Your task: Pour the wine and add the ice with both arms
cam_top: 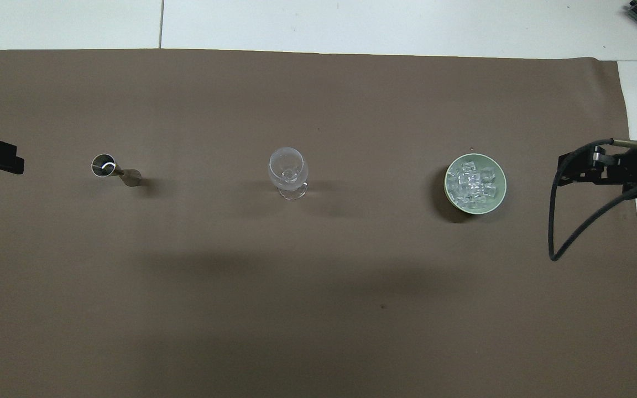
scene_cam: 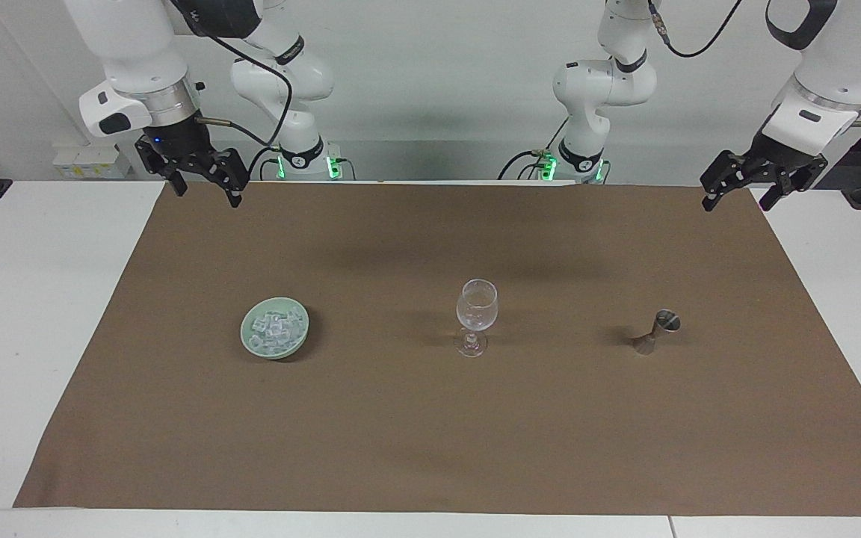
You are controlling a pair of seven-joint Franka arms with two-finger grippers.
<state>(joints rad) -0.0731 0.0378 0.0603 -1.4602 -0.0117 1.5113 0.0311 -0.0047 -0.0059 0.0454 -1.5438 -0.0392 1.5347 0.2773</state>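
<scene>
both grippers, left [scene_cam: 737, 196] and right [scene_cam: 206, 187], hang empty with jaws spread; ice [scene_cam: 275, 329] fills the green bowl [scene_cam: 250, 345] beside the upright wine glass [scene_cam: 476, 314] and jigger [scene_cam: 658, 332].

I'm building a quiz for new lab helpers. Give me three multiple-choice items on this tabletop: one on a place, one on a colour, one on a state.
1. What stands between the bowl of ice and the metal jigger?
A. a wine glass
B. a bottle
C. a spoon

2. What colour is the bowl?
A. red
B. pale green
C. black

3. How are the left gripper and the right gripper?
A. both shut on ice
B. one holds the glass
C. both open, holding nothing

Answers:
1. A, the wine glass stands mid-mat, with the bowl toward the right arm's end and the jigger toward the left arm's end.
2. B, its rim shows pale green around the clear cubes.
3. C, both hang raised over the mat's left and right ends, fingers apart and empty.
</scene>
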